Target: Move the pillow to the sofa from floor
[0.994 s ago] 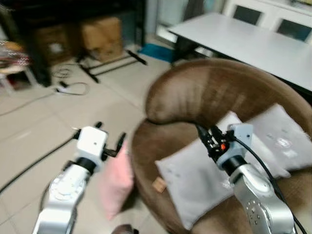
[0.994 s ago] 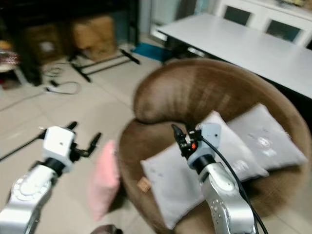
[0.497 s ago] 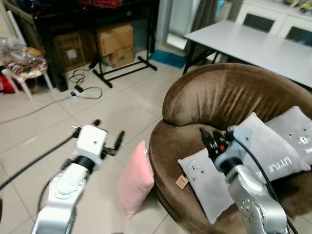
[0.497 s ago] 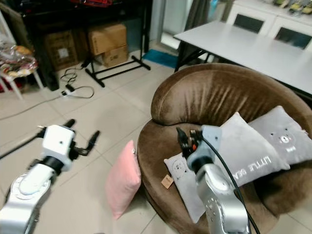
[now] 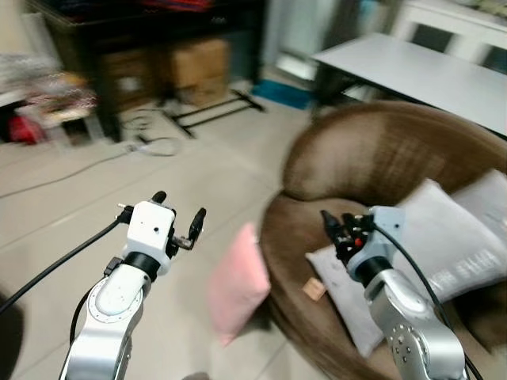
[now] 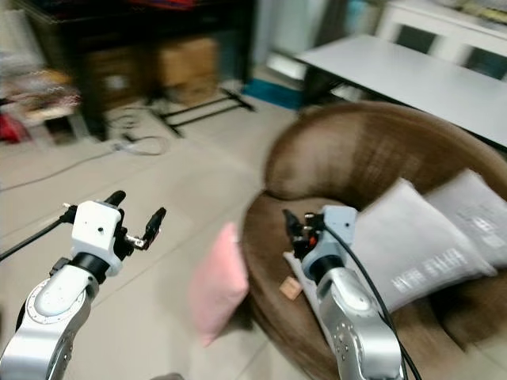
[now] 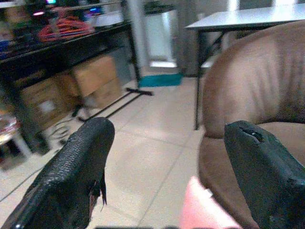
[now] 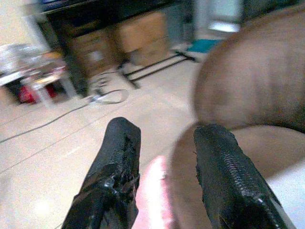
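A pink pillow (image 5: 238, 289) stands on its edge on the tiled floor, leaning against the front of the round brown sofa (image 5: 372, 150). My left gripper (image 5: 181, 206) is held up over the floor to the left of the pillow, open and empty. In the left wrist view the pillow's top (image 7: 205, 210) shows low between the fingers (image 7: 81, 167). My right gripper (image 5: 329, 222) hovers over the sofa's front edge, to the right of the pillow, open with nothing in it. The right wrist view looks down at the pillow (image 8: 155, 195).
Three grey pillows (image 5: 444, 245) lie on the sofa seat. A white table (image 5: 412, 67) stands behind the sofa. Cardboard boxes (image 5: 182, 67) sit under a dark shelf at the back, with a black stand and a cable (image 5: 150, 146) on the floor before them.
The whole picture has swung and blurred, so the camera has moved. Both arms have moved too, and the pillow still leans on the sofa.
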### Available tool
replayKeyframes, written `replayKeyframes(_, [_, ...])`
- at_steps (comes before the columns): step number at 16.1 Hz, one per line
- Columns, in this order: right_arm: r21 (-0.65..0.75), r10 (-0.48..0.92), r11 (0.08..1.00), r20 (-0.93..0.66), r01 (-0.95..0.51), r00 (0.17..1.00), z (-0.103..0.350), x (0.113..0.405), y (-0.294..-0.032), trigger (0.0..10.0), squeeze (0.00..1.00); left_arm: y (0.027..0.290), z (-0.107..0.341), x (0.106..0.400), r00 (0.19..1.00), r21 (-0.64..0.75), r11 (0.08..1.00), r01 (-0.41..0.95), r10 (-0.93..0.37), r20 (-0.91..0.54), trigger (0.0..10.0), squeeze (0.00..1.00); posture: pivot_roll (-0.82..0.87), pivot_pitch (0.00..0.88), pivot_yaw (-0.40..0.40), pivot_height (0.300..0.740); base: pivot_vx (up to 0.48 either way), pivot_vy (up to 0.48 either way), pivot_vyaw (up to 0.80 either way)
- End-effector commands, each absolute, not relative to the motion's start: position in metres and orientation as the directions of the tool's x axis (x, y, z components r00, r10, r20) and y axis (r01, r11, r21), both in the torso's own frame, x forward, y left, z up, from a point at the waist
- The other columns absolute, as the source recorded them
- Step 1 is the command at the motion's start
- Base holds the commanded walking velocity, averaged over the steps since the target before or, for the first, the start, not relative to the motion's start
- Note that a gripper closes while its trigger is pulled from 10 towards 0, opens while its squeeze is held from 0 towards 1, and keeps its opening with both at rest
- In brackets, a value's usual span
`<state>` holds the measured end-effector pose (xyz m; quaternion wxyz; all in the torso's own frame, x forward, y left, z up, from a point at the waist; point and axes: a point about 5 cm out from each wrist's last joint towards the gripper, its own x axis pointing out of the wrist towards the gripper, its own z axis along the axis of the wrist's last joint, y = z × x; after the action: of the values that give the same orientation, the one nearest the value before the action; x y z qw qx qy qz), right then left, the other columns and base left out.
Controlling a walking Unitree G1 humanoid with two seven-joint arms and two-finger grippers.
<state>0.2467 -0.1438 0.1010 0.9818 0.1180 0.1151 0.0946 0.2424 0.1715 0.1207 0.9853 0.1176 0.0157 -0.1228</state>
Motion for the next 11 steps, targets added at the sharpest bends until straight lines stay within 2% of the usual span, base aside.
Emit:
replayKeyframes(1, [0.239, 0.232, 0.954, -0.195, -0.184, 0.953, 0.1048, 0.2489, -0.1422, 10.0, 0.0, 0.1695, 0.1237, 0.2426, 0.968, 0.221, 0.942, 0.252, -0.248, -0.045, 10.0, 0.0, 0.01, 0.0, -0.056, 0.74, 0.364, 0.0, 0.8])
replayKeyframes(5, [0.22, 0.224, 0.959, -0.214, -0.176, 0.951, 0.1027, 0.2514, -0.1429, 10.0, 0.0, 0.1708, 0.1237, 0.2438, 0.969, 0.22, 0.944, 0.247, -0.243, -0.047, 10.0, 0.0, 0.02, 0.0, -0.061, 0.74, 0.358, 0.0, 0.67])
replayKeyframes(11, [0.213, 0.194, 0.966, -0.208, -0.149, 0.959, 0.1038, 0.2538, -0.1462, 10.0, 0.0, 0.1717, 0.1236, 0.2463, 0.968, 0.224, 0.942, 0.251, -0.246, -0.05, 10.0, 0.0, 0.02, 0.0, -0.06, 0.74, 0.347, 0.0, 0.0])
